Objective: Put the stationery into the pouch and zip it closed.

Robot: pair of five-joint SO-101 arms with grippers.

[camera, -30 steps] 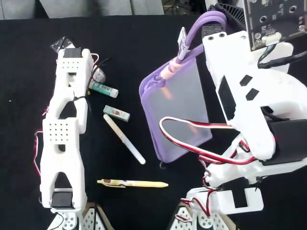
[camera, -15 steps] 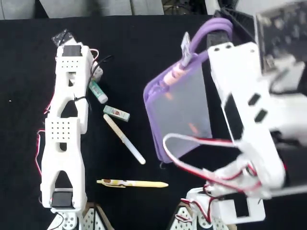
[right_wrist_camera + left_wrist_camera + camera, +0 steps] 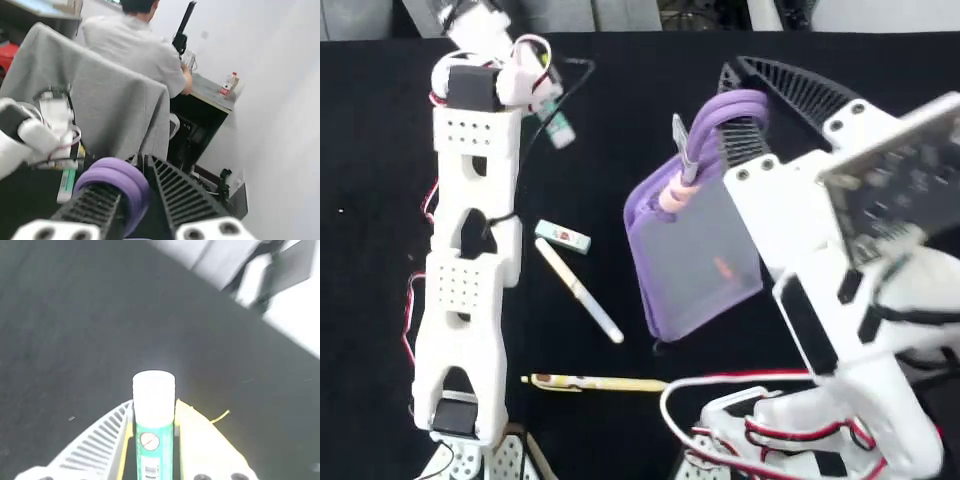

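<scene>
My left gripper (image 3: 546, 103) is raised near the table's far left and is shut on a green glue stick (image 3: 558, 128) with a white cap (image 3: 153, 390); the stick sits upright between the jaws of that gripper (image 3: 153, 432). My right gripper (image 3: 745, 112) is shut on the purple loop handle (image 3: 112, 185) of a translucent purple pouch (image 3: 695, 265), which hangs tilted at the middle of the table. A zip pull (image 3: 681, 140) sticks up at the pouch's top. The glue stick (image 3: 65, 185) also appears in the right wrist view.
On the black table (image 3: 620, 100), between the arms, lie a small eraser box (image 3: 562, 237), a white pen (image 3: 580, 293) and a yellow pen (image 3: 596, 382). A grey covered chair (image 3: 100, 110) stands beyond the far edge.
My left gripper has lifted the glue stick off the table and carried it toward the far edge. My right arm has swung and raised the pouch slightly.
</scene>
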